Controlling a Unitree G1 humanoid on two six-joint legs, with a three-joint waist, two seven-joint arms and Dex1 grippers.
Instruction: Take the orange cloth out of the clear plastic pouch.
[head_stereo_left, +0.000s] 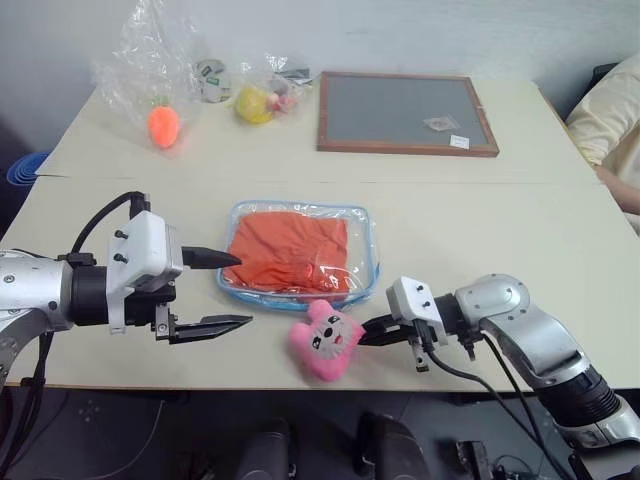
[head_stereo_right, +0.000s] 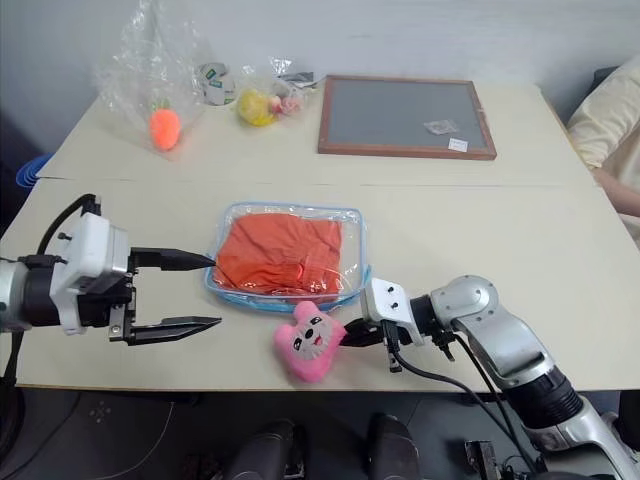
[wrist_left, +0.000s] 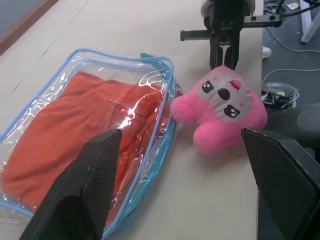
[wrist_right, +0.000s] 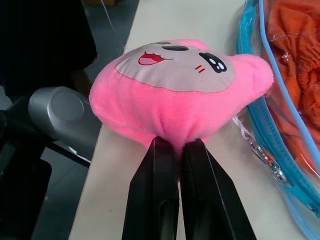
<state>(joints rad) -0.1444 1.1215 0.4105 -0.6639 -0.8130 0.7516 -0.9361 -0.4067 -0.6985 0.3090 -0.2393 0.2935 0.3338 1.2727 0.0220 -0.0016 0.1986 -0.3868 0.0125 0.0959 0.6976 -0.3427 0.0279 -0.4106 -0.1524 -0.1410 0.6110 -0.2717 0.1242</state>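
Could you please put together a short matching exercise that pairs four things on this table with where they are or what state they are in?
Things:
1. orange cloth
2. pink plush toy
3. left gripper
4. framed board

States:
A. pinched in the shut jaws of the right gripper
B. at the far side of the table
C. inside the clear pouch
D. jaws open, beside the pouch

Pairs: 1-C, 2-A, 3-D, 4-B

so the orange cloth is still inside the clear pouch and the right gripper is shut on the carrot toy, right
Not quite. The right gripper is shut on the pink plush toy, not the carrot toy; the right wrist view shows its fingers pinching the plush. The orange cloth does lie inside the clear pouch.
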